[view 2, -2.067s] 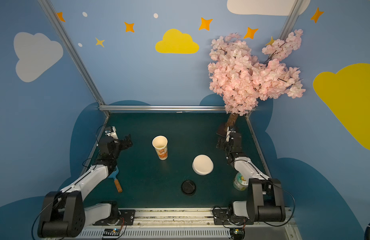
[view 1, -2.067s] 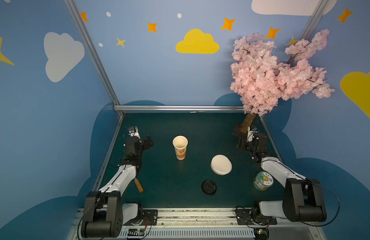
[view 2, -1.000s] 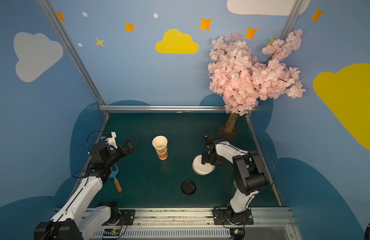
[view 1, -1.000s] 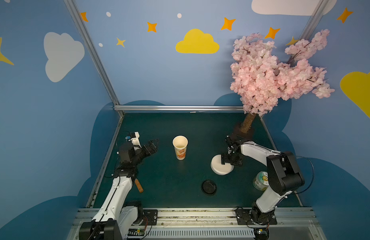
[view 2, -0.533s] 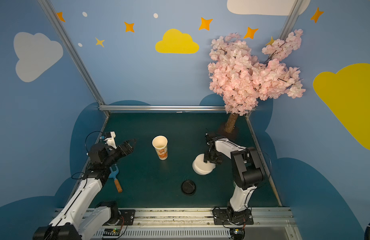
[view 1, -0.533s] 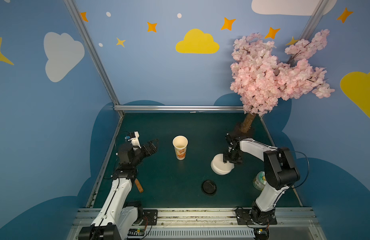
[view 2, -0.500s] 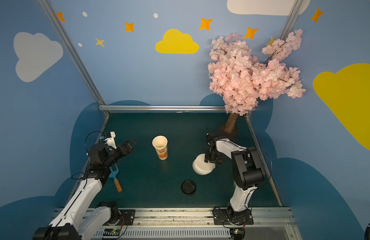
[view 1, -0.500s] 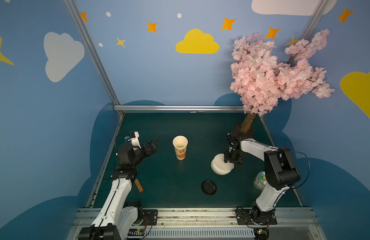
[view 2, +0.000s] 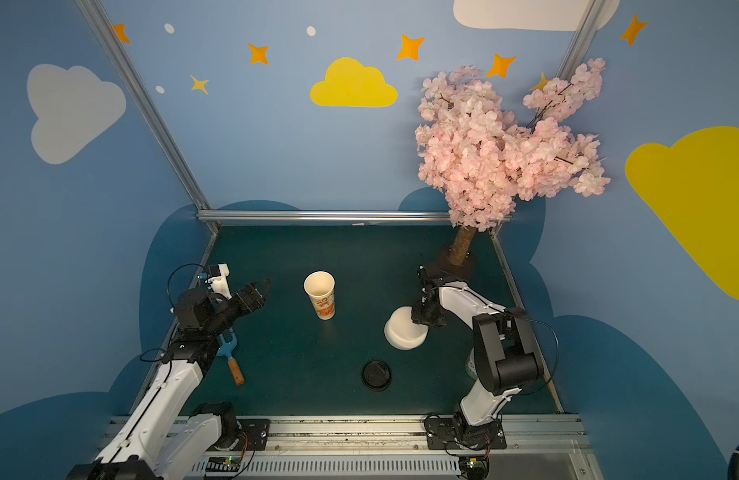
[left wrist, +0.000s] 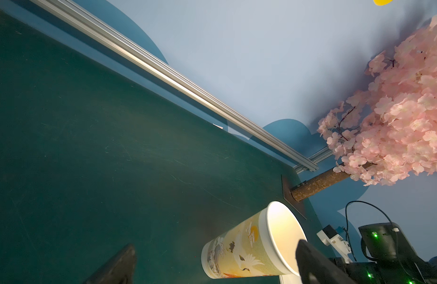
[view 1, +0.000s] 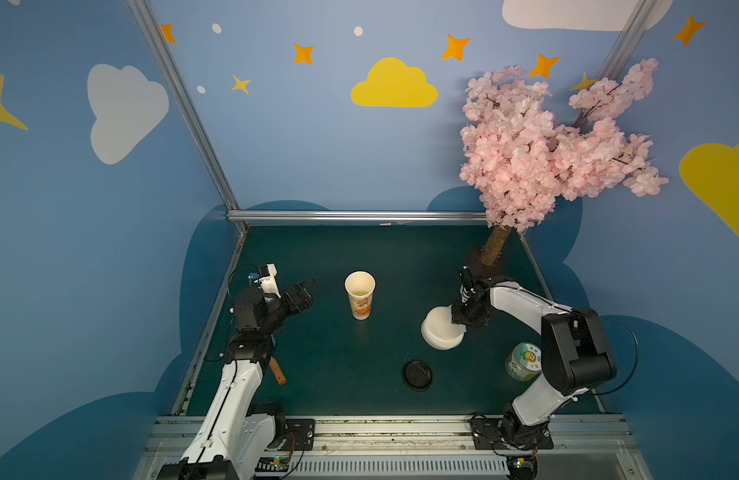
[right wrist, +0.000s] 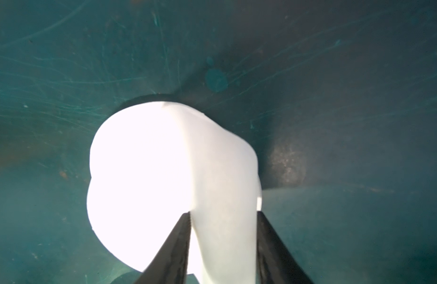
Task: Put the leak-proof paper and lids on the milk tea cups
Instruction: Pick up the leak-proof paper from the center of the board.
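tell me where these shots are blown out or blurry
right wrist view: the leak-proof paper is blown out to flat white, grey only on the fold at the right hand, whose fingers look soft; left wrist view: the cup glares inside its mouth; both top views: sharp, dim, one glare strip on the front rail.

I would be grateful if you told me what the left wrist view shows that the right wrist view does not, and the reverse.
Only the left wrist view shows the milk tea cup, uncovered, the pink blossom tree, the back rail, and the left gripper with its fingers wide apart. Only the right wrist view plainly shows the leak-proof paper, with a raised fold of it between the fingers of the right gripper. Both show the dark green table.
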